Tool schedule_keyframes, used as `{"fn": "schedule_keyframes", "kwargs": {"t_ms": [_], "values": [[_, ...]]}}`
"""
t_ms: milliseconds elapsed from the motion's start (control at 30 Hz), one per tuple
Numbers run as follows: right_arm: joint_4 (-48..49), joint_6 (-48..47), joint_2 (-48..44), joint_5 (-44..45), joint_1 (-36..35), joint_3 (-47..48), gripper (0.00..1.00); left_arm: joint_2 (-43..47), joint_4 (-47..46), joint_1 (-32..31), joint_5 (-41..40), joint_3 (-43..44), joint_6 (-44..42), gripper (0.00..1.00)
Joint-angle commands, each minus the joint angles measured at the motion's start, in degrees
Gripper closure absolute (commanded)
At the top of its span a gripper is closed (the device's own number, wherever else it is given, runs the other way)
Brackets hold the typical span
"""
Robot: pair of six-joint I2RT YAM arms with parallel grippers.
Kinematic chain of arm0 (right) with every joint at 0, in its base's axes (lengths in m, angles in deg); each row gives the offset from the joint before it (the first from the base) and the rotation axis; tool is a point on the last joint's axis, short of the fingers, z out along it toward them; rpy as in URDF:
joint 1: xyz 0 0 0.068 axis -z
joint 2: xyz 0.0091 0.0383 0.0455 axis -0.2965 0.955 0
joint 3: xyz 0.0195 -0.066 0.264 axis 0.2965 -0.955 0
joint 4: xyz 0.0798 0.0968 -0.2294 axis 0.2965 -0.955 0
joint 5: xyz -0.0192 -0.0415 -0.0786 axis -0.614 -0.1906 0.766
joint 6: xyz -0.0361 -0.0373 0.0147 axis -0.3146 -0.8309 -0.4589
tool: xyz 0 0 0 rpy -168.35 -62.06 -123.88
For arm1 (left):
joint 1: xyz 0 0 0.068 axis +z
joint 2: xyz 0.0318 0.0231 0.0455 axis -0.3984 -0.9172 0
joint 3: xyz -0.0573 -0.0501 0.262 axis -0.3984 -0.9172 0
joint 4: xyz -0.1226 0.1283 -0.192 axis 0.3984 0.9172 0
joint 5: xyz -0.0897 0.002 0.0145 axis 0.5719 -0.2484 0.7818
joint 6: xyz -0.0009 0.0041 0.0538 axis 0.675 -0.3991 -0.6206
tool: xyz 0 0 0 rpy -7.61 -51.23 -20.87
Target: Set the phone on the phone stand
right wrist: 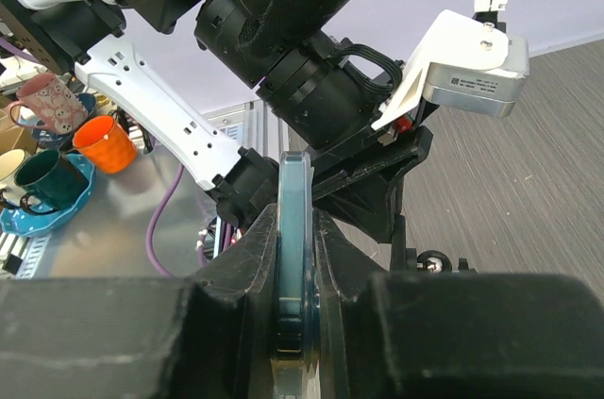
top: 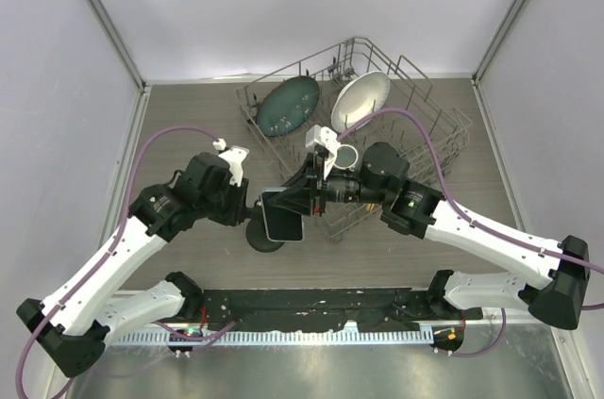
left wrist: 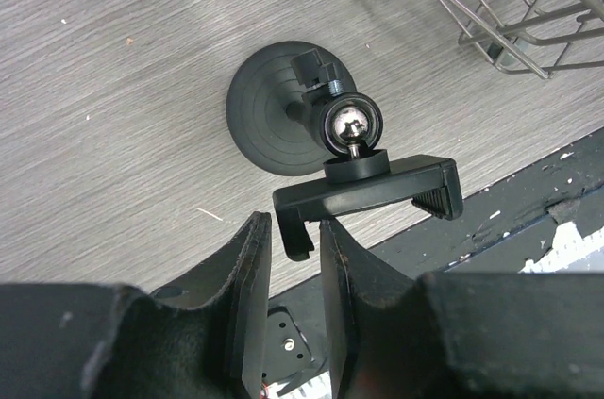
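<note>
— Jaws on the right gripper [right wrist: 294, 229]: what are they doing?

— Clenched on the phone [right wrist: 293, 187]. The right wrist view shows it edge-on, a thin bluish slab sandwiched between the two fingers [right wrist: 247, 272]. The pads lie flat against both faces, and its top edge pokes out past the fingertips.

— And where is the phone over the counter [top: 189, 116]?

— From above, the phone [top: 281, 220] is near the middle, just in front of the wire dish rack [top: 429, 135], held by the right gripper [top: 302, 199]. It overlaps the phone stand [top: 260, 239], whose round base peeks out under its near left corner. Whether it touches the cradle I cannot tell from that view.

— Left gripper [left wrist: 294, 253]?

— Nearly closed, with only a narrow gap, and in that gap is the hooked end of the cradle on the phone stand [left wrist: 283, 125]. The fingers [left wrist: 247, 295] sit on either side of the hook, still closing, so it is not yet a grasp on the stand.

— How does the stand sit?

— Disc base flat on the wood-grain counter, with a short arm rising to a shiny ball joint and the cradle bar across it. One end of the bar is between the left jaws. The other end is free, toward the black strip [left wrist: 528, 201] at the counter's near edge.

— Anything else nearby?

— A teal plate [top: 288, 107] and a white plate [top: 360, 99] stand in the rack, and a white cup [top: 347, 156] shows close to the right wrist.
</note>
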Motion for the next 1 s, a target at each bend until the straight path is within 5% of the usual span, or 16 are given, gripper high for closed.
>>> {"fn": "schedule_keyframes", "kwargs": {"t_ms": [0,267,467,567,967], "values": [[6.2,0.4,-0.9,-0.7,0.3,3.8,0.99,0.6,-4.1,-0.6,-1.7,-0.5,0.2,0.72],[5.8,-2.0,1.0,-2.1,0.2,4.6,0.99,1.8,-6.7,-1.0,-1.5,-2.1,-0.1,0.71],[17.4,-5.0,2.4,-5.3,0.2,0.6,0.99,4.4,-10.5,-1.1,-1.4,-5.0,-2.6,0.95],[27.2,-10.8,3.7,-12.8,0.2,-3.4,0.99,5.1,-11.6,-1.1,-1.5,-6.4,-4.4,1.00],[28.3,-21.9,18.8,-37.5,0.2,7.7,0.99,7.3,-16.2,-1.1,5.6,-8.9,-10.4,1.00]]}}
